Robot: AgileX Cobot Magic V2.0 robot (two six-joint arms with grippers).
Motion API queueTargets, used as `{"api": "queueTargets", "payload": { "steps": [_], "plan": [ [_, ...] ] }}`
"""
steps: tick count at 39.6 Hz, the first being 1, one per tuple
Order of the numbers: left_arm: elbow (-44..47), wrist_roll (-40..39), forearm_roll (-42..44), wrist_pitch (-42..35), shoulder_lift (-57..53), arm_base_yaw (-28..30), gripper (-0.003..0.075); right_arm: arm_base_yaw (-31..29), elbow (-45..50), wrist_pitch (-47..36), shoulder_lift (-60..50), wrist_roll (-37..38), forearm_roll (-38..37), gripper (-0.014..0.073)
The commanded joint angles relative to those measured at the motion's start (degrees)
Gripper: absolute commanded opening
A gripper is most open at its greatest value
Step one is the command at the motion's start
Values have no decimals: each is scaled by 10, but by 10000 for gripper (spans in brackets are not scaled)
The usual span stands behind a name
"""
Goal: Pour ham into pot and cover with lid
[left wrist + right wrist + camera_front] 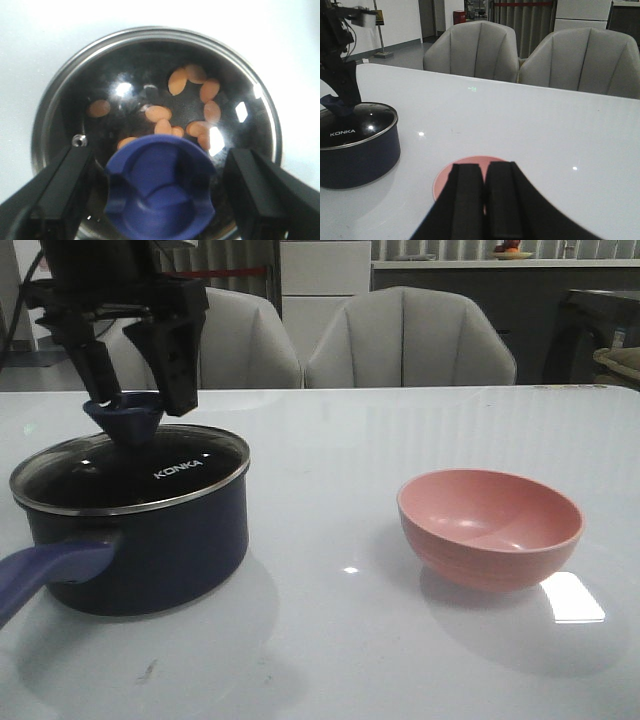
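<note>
The pot (pixel 135 540) stands on the left part of the white surface (pixel 330 650), its long handle (pixel 45 575) pointing toward the near left edge. The lid (pixel 130 472) sits on it, steel rim resting all round the pot's top, the white KONKA lettering facing the front. Straight above the lid hangs the left tool (pixel 128 390), its two black fingers (pixel 175 350) spread to either side of the blue knob (pixel 126 418); from the left wrist camera there is clear space between each finger and the knob (pixel 160 187), so the tool is released and grips nothing. Through the dark glass in that same view the ham (pixel 186 105) shows as a scatter of small orange-pink ovals on the black bottom of the pot, most of them bunched together, one piece (pixel 99 108) lying apart from the rest. A small vent hole (pixel 78 141) sits in the glass near the rim. To the right, well apart from the pot, the pink bowl (pixel 490 528) stands upright with nothing visible inside it. The right tool (pixel 485 202) is held back on the near side, away from the bowl (pixel 465 172), its fingers pressed together with nothing between them, clenched on air. Behind the surface stand two pale grey chairs (pixel 410 340).
</note>
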Motion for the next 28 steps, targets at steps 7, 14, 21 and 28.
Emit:
{"api": "queueTargets", "payload": {
  "steps": [7,14,21,28],
  "plan": [
    [41,-4,6,31,-151,16,554,0,-16,-45,4,-2,-1,147],
    [128,-4,13,-21,-265,33,554,0,-16,-45,4,-2,-1,147],
    [217,-4,6,-98,-391,34,554,0,-16,-45,4,-2,-1,147],
    [316,-4,5,-179,-512,34,554,0,-16,-45,4,-2,-1,147]
  ]
}}
